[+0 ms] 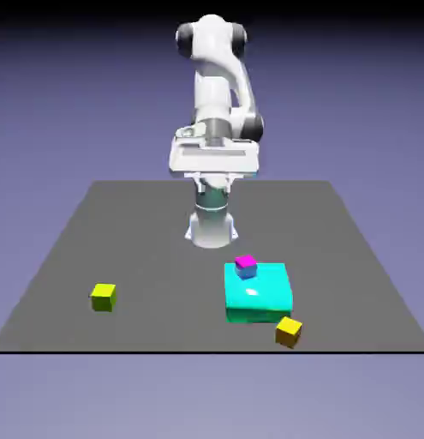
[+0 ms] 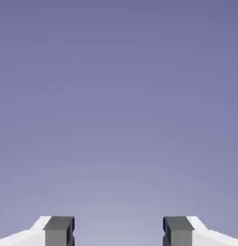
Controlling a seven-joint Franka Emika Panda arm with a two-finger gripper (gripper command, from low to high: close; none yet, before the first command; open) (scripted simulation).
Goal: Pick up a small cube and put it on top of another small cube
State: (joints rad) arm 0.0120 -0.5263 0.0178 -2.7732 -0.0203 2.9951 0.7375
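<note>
The small orange-yellow cube (image 1: 289, 331) lies on the dark table near its front edge, just off the front right corner of a cyan block. Far over at the exterior view's left sits the other small cube (image 1: 103, 297), lime in colour. My gripper (image 1: 213, 163) hangs high above the table's back, well away from both cubes. In the hand view the gripper (image 2: 119, 233) is open; its grey fingertips (image 2: 59, 230) stand wide apart with only the blue-violet backdrop between them. Neither cube shows in the hand view.
A large flat cyan block (image 1: 258, 293) lies right of the table's middle, and a small magenta-topped cube (image 1: 245, 267) rests on its back left corner. The robot's base (image 1: 212, 227) stands at the back of the grey table (image 1: 121, 223).
</note>
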